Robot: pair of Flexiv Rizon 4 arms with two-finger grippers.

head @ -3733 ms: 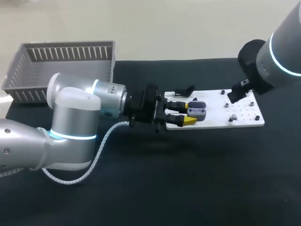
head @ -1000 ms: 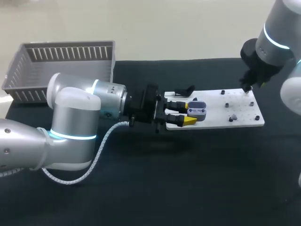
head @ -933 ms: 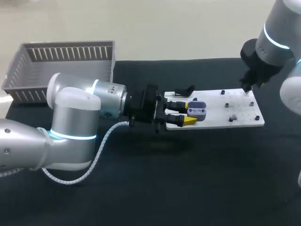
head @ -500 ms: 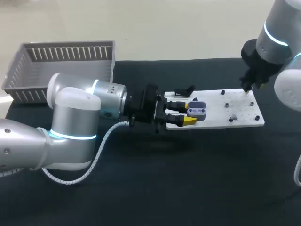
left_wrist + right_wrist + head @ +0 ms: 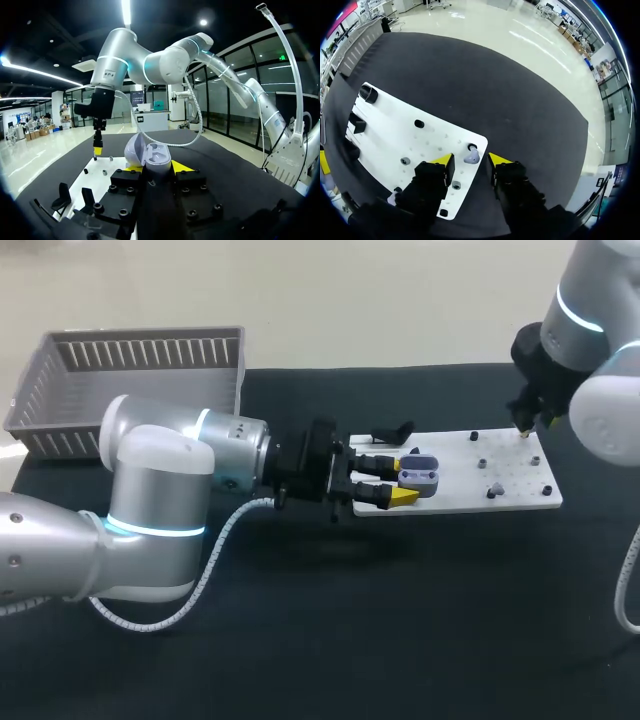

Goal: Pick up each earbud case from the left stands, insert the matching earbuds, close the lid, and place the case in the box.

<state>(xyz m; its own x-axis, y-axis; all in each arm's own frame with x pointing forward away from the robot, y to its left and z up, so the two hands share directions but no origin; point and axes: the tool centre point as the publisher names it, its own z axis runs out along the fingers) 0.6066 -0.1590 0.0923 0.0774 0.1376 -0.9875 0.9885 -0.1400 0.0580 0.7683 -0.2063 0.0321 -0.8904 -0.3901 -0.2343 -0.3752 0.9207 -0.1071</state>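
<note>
My left gripper point(image 5: 406, 474) is shut on a lavender earbud case point(image 5: 419, 473) and holds it above the left part of the white board point(image 5: 455, 498), lid open. In the left wrist view the case point(image 5: 148, 157) sits between the yellow tips, its cavities showing. My right gripper point(image 5: 527, 429) points down at the board's far right corner. In the right wrist view its fingers point(image 5: 444, 160) stand on both sides of a lavender earbud point(image 5: 471, 155) on a peg, with a small gap on each side. My right gripper point(image 5: 97, 145) also shows in the left wrist view, beyond the case.
A grey slatted basket point(image 5: 130, 370) stands at the table's back left. A black stand point(image 5: 392, 430) rises at the board's back left edge. Several small pegs and another earbud point(image 5: 493, 487) dot the board's right half. Black tabletop surrounds the board.
My right gripper's fingers have drawn closer together around the earbud at the board's far corner. The left arm and the case have stayed still.
</note>
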